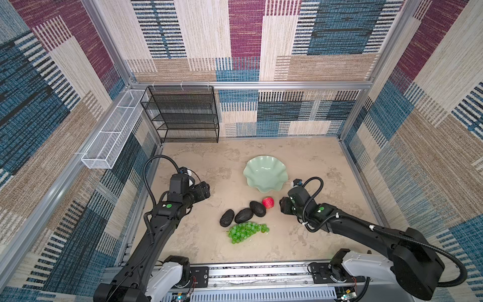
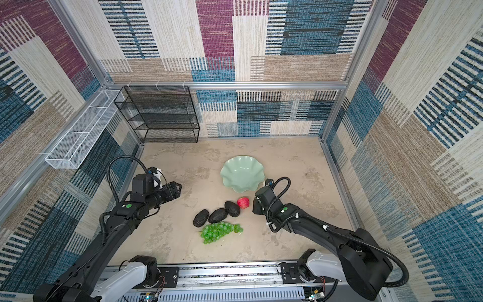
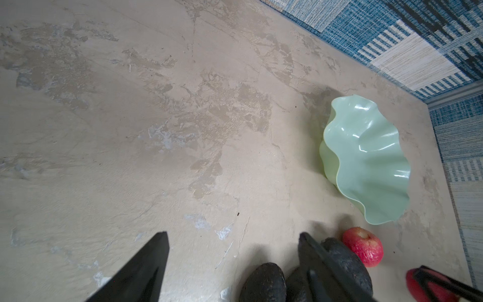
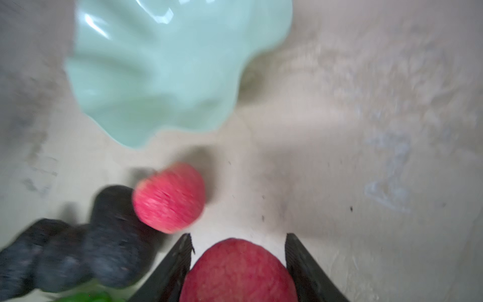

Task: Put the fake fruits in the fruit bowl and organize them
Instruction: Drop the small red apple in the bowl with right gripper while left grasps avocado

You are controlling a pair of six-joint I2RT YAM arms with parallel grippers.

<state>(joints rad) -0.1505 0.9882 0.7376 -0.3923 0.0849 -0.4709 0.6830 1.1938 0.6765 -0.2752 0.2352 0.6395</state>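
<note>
- Where the right arm reaches low over the surface (image 1: 198, 235), the right tool (image 4: 237, 235) is clamped on the gripped apple (image 4: 237, 272), one finger against each side. The wrist view is blurred, yet no gap shows at either finger.
- In both top views the right tool (image 1: 283, 205) is a dark block and the arm hides the fruit it grips.
- Loose apple (image 1: 268, 202): on the surface just beside the right tool and close against the nearest of the avocados.
- Avocados (image 1: 243, 215): three, dark and bumpy, in a slanting row, each touching the next.
- Grapes (image 1: 247, 232): green bunch lying flat, just on the arm-base side of the avocados.
- Fruit bowl (image 1: 265, 174): pale mint with a wavy rim, upright, beyond the loose apple and apart from it. All the fruit lies outside it.
- Left tool (image 3: 232, 234): fingers spread wide over bare surface, gripping no fruit. In a top view the left tool (image 2: 173, 191) hangs well apart from the fruit, on the left.
</note>
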